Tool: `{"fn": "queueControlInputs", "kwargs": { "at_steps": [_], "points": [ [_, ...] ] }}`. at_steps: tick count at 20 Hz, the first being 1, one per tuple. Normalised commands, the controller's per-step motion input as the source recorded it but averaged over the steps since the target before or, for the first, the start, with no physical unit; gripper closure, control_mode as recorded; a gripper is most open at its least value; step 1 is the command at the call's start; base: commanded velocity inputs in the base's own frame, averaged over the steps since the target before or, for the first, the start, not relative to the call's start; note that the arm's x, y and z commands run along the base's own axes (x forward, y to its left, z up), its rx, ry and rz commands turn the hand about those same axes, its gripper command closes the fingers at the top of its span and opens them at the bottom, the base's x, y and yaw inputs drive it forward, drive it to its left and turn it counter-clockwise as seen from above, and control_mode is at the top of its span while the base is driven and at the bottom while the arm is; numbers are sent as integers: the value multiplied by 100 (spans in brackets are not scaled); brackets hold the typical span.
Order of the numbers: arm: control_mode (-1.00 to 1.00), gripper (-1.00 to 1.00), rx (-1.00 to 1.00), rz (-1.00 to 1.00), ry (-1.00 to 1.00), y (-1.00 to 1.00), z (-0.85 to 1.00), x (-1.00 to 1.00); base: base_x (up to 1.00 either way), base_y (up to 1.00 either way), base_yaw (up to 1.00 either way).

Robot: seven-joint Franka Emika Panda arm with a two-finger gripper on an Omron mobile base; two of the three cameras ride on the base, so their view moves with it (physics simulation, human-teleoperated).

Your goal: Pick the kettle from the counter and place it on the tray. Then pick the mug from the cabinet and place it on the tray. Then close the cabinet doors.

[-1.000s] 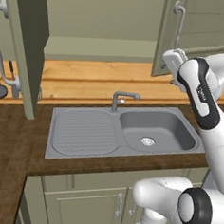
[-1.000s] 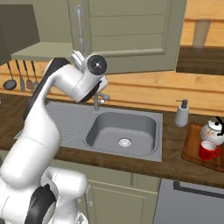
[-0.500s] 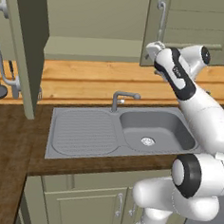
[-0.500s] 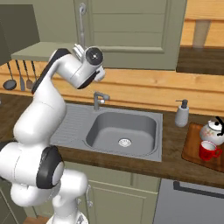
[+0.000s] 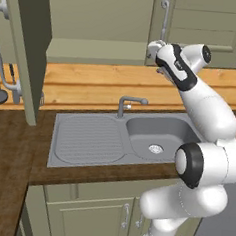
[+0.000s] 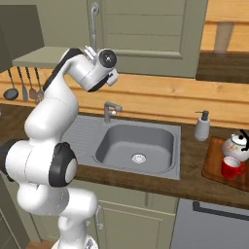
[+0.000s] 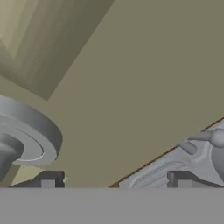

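Two cabinet doors are showing in the left base view: the left door (image 5: 25, 47) is standing wide open, edge-on toward the camera, and the right door (image 5: 207, 27) is lying nearly flush with the cabinet (image 5: 97, 23), whose inner shelf is sitting bare behind the gap. The pincer (image 5: 154, 46) is pressing up against the lower end of the right door's grey bar handle (image 5: 164, 16), at the door's inner edge. In the hand view the olive panel is looming very close, the handle's round grey foot (image 7: 24, 135) is sitting just beside the left fingertip (image 7: 47, 180), and the fingertips are standing well apart with nothing between them, so the pincer is released. Below, the sink (image 6: 138, 143) and its faucet (image 6: 111, 111) are sitting in the dark bench (image 6: 204, 180). Off to the robot's right, the kettle (image 6: 237, 144) and the red mug (image 6: 232, 168) are both resting on the tray (image 6: 214, 163), mug in front, near the grey soap dispenser (image 6: 202, 126).
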Motion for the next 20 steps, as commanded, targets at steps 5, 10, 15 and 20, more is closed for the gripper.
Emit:
{"fn": "queueControlInputs", "kwargs": {
  "at_steps": [5, 10, 15, 20],
  "points": [
    [-100, -100, 0, 0, 0, 13, -3, 75, 0, 0, 0],
    [-100, -100, 0, 0, 0, 59, -34, 54, 0, 0, 0],
    [-100, -100, -1, 0, -3, 88, -40, 6, 0, 0, 0],
    [-100, -100, -7, 0, -1, 100, -42, 0, 0, 0, 0]
  ]
}}
